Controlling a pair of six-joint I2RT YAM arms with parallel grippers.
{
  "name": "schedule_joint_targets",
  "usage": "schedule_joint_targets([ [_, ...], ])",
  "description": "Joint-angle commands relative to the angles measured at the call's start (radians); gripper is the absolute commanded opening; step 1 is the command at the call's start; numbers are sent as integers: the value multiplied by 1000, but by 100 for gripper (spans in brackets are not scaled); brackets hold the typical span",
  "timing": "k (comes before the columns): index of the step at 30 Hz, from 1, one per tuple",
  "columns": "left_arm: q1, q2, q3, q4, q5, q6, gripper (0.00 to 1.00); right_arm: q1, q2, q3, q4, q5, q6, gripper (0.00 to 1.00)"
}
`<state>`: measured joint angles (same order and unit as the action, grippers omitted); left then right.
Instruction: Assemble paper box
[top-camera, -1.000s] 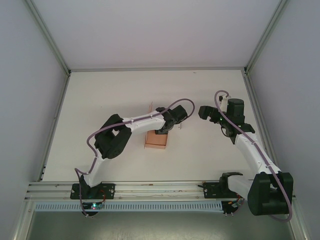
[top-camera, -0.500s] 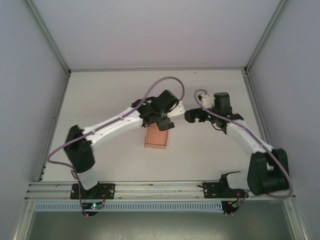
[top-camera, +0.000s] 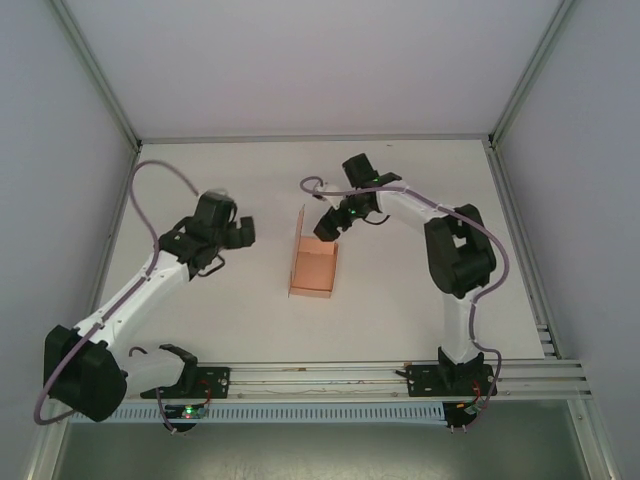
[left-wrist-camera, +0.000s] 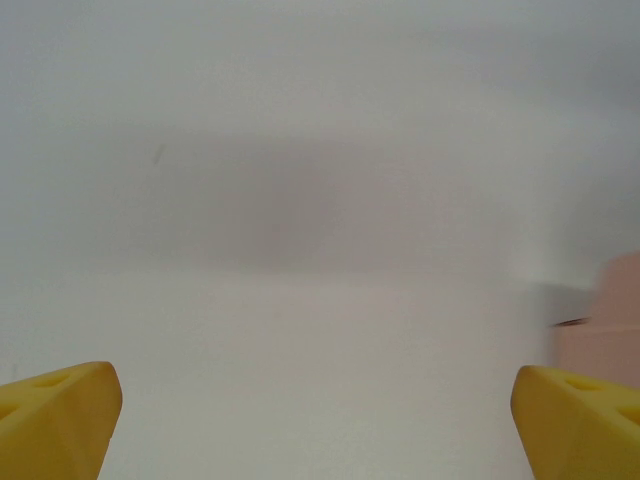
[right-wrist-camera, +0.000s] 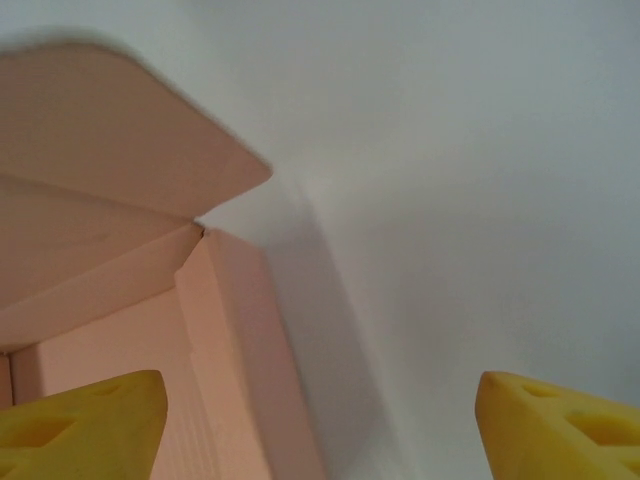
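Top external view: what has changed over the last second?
The left pincer left the paper box and swung away to the left; it is open and empty. The right pincer swung in from the right to the box's far end, jaws open, gripping nothing yet. The box lies in the same spot on the table.

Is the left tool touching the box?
No, the left tool hangs open beside the box, with bare table between them.
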<state>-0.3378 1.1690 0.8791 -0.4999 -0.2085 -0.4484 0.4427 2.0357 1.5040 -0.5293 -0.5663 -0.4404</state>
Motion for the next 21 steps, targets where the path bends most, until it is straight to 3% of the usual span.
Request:
schedule_joint_targets([
  [1, 52, -64, -69, 58, 75, -167, 100, 22, 50, 70, -132, 7, -51, 77],
  [14, 61, -87, -107, 77, 89, -115, 100, 63, 180, 196, -280, 137, -82, 62],
  [21, 63, -101, -113, 74, 83, -106, 100, 85, 213, 227, -295, 210, -75, 43],
])
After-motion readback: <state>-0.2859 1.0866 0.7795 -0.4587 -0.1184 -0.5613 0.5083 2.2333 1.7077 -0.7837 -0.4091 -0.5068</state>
